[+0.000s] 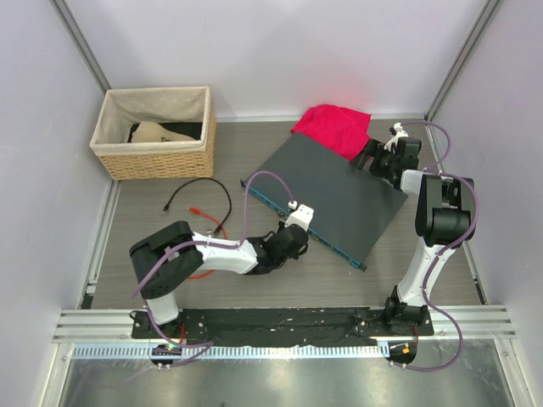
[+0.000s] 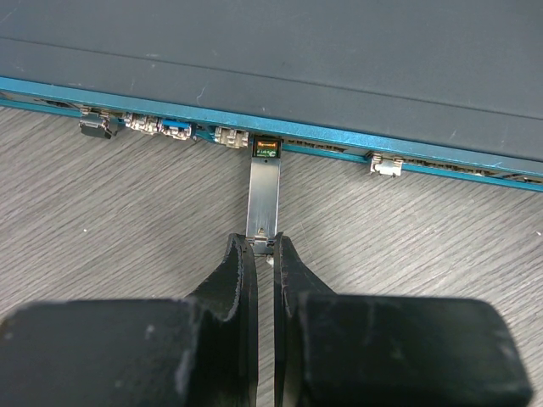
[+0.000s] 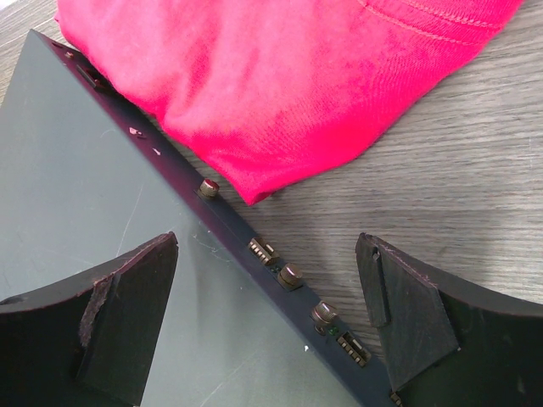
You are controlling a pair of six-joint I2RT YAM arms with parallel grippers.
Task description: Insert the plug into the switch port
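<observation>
The switch is a flat dark-grey box [image 1: 331,191] with a teal front face [image 2: 339,136] that carries a row of ports. My left gripper [image 2: 264,246] is shut on the near end of a slim silver plug [image 2: 263,195]. The plug's far tip sits at the mouth of one port [image 2: 266,147], and most of its body still shows outside. In the top view the left gripper [image 1: 293,231] is at the box's front edge. My right gripper [image 3: 267,297] is open, with one finger [image 3: 127,288] over the box top and the other beyond its rear edge [image 3: 271,263].
A red cloth [image 1: 333,127] lies against the box's back edge. A woven basket [image 1: 157,131] stands at the back left. A black cable [image 1: 199,193] and an orange one [image 1: 212,227] lie on the table left of the box. Other plugs [image 2: 97,125] fill ports further left.
</observation>
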